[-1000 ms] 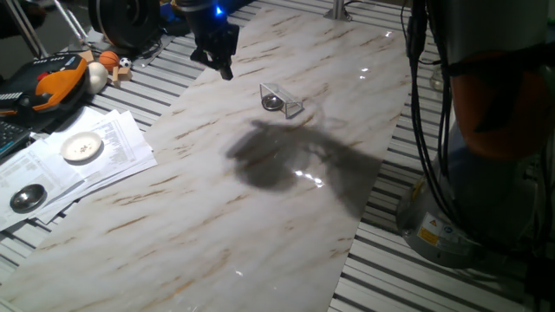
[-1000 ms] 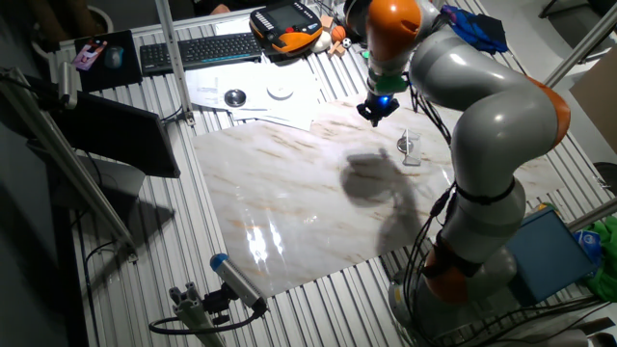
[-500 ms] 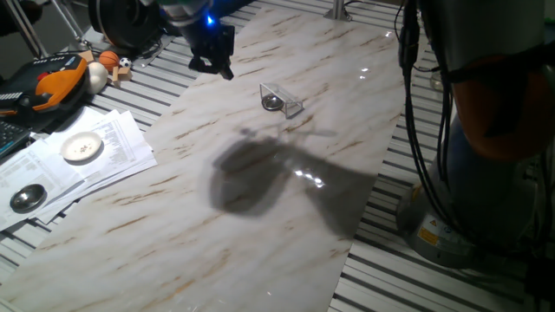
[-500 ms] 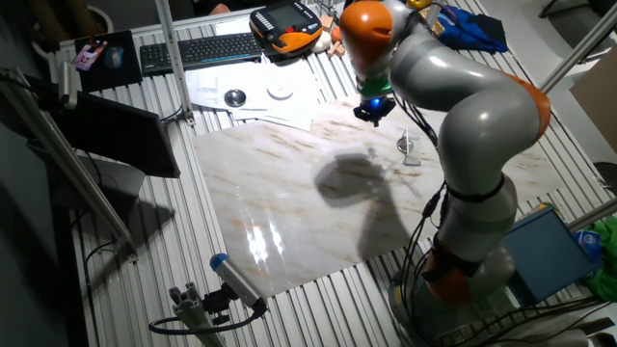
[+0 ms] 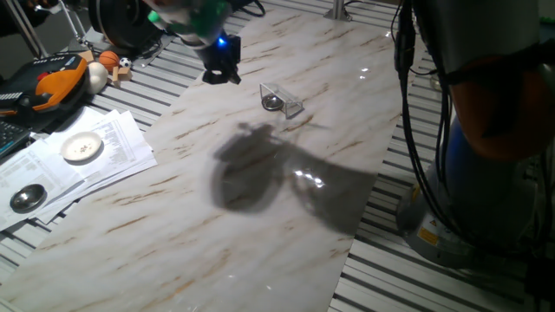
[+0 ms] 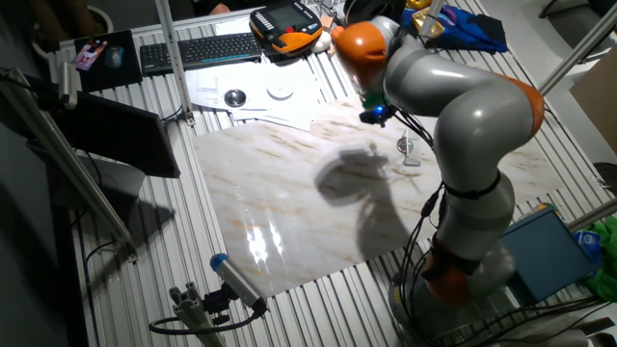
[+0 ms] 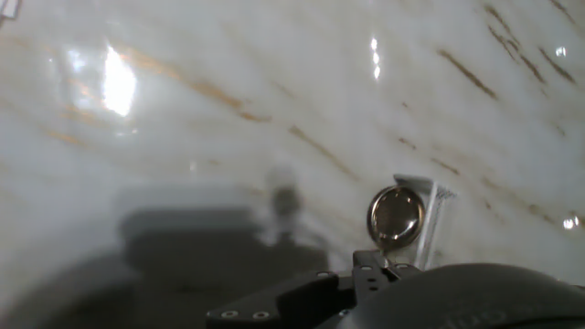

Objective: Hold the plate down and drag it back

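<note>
Marble-patterned board covers the surface (image 5: 260,217), laid over a slatted metal bench, and I see it from both sides. My arm (image 6: 463,106) reaches over the far part of the board, and the hand (image 5: 221,71) hangs above the marble near the board's far edge, with a blue light glowing on its body. The fingers are closed; the hand view shows only dark housing along the bottom edge.

On the marble, near the hand but apart from it, stands the clear wedge-shaped stand (image 5: 283,100). The plate (image 7: 396,216) lies flat at that stand, and in the hand view I see its round face with a bright rim just above the housing. From the fixed views it shows as a small dark disc (image 5: 274,102) inside the clear plastic. The hand is not touching it.

The arm's broad shadow (image 5: 251,169) falls on the middle of the board. Off the marble, on loose papers (image 5: 82,160), lie a white dotted disc (image 5: 81,148) and another small dark disc (image 5: 28,198). Beyond them I make out an orange pendant (image 5: 54,80) and, in the other fixed view, a keyboard (image 6: 193,53).
</note>
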{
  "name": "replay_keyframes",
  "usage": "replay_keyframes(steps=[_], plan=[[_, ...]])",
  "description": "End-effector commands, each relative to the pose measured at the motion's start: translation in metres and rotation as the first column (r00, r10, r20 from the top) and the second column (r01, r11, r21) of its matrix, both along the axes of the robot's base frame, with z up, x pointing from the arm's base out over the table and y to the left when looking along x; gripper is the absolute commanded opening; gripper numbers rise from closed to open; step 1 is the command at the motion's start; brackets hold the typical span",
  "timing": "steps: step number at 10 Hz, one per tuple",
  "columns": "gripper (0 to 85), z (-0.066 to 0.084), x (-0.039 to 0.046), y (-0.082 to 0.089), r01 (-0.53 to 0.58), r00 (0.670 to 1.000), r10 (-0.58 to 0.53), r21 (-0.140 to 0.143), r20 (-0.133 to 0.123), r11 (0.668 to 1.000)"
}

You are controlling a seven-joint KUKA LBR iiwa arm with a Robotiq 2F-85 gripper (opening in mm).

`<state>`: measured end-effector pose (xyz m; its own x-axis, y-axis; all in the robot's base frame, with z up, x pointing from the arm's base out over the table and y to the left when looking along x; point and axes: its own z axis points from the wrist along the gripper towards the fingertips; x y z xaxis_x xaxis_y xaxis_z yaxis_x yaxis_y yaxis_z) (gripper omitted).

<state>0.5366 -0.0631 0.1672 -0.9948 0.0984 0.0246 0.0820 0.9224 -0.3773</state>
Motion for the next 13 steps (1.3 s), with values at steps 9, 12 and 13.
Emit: replay_keyframes(steps=[9, 12, 13], plan=[[0.0, -0.048, -0.0017, -0.027, 0.085, 0.982, -0.086, -0.013, -0.168, 0.996], [0.0, -0.048, -0.0017, -0.027, 0.144, 0.977, -0.154, -0.074, -0.148, 0.987], [0.0, -0.048, -0.0017, -0.027, 0.161, 0.977, -0.167, -0.06, -0.13, 0.985]])
